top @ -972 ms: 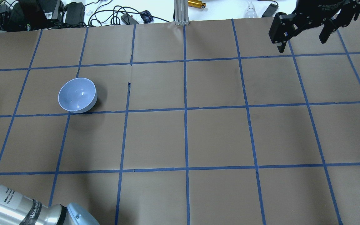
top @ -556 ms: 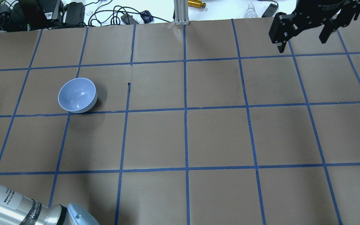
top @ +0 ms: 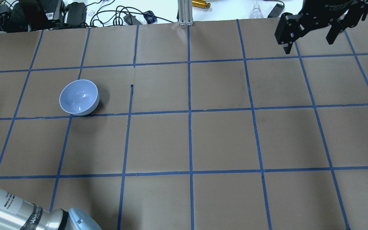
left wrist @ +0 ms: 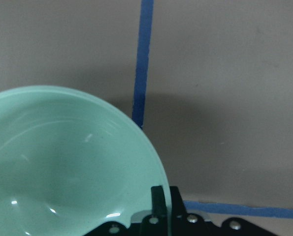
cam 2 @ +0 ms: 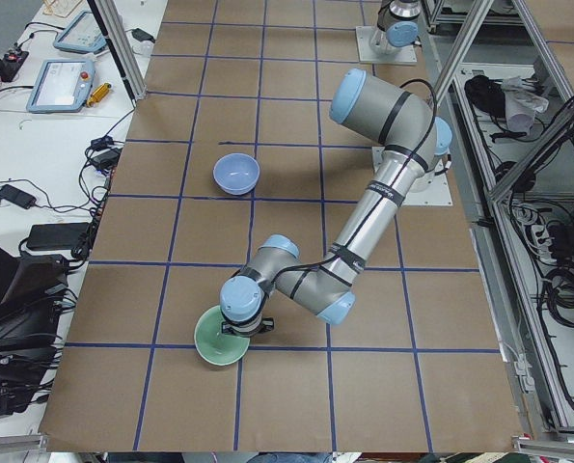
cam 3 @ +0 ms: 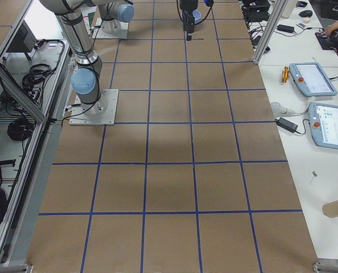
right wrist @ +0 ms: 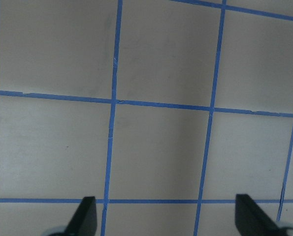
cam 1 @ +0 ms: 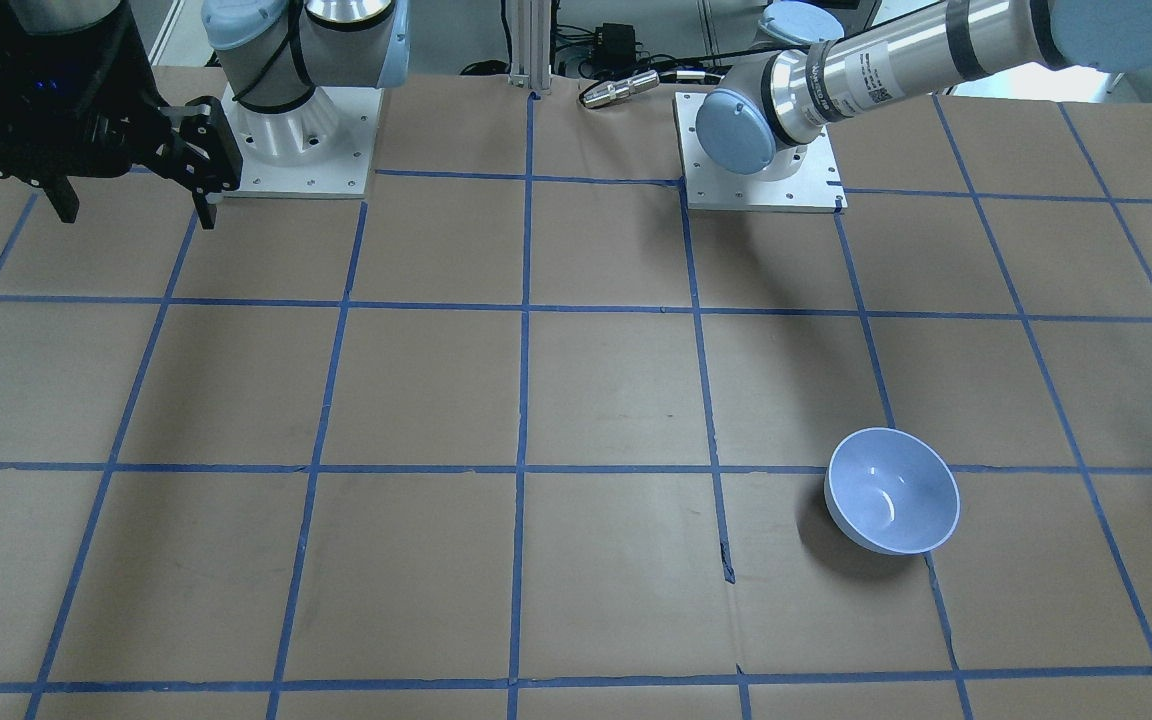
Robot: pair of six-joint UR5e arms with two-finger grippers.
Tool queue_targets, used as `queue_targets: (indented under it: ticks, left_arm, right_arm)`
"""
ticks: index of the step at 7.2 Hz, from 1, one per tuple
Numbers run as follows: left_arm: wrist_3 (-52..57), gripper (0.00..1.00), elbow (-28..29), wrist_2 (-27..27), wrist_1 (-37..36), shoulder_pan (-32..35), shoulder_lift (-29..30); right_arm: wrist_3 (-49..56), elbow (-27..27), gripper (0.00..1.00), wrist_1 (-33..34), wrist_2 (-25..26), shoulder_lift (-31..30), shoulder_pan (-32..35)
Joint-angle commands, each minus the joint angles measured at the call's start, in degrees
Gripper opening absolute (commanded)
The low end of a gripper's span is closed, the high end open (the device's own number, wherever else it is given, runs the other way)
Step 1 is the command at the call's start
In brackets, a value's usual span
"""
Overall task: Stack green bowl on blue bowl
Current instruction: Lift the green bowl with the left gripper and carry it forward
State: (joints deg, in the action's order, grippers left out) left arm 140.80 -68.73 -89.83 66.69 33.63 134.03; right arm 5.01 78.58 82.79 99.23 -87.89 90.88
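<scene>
Green bowl (cam 2: 219,338): standing mouth-up at the table's end on the robot's left, showing only in the left side view and the left wrist view; looking to be resting on the paper, though not telling for sure whether already lifted.
Left gripper (left wrist: 166,194): straddling the bowl's rim, one finger (left wrist: 157,196) inside the wall and the other just outside, seeming to be pinching the rim between them.
Blue bowl (top: 79,96): sitting upright and empty on the table (top: 222,140), well apart from the green bowl, farther along the table from that end.
Step in hand: judging by the pinch, securing the green bowl for the lift.
Doing it well: checking for a firm bite on the thin glossy rim before rising; lifting straight up and high enough for clearing the blue bowl's rim; keeping the mouth level while carrying; centring over the blue bowl, lowering until nesting, and only then releasing.
Watching for: tilting or slipping from a one-sided rim hold; nudging the blue bowl by coming in low or off-centre.
Right gripper (top: 309,43): hanging with fingers spread wide and holding nothing, high above the inner part of the table's right half, well away from both bowls.
</scene>
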Motion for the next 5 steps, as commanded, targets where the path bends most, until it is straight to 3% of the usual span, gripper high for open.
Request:
queue_targets:
  ticks: [1,5]
  left_arm:
    - [0.0,0.0,0.0,0.0,-0.1,0.0,-0.1]
    - [-0.1,0.0,-0.1,0.2,0.6,1.9,-4.0]
  right_arm:
    - [0.0,0.0,1.0,0.0,0.0,0.0,0.0]
    - [0.0,0.0,1.0,0.0,0.0,0.0,0.0]
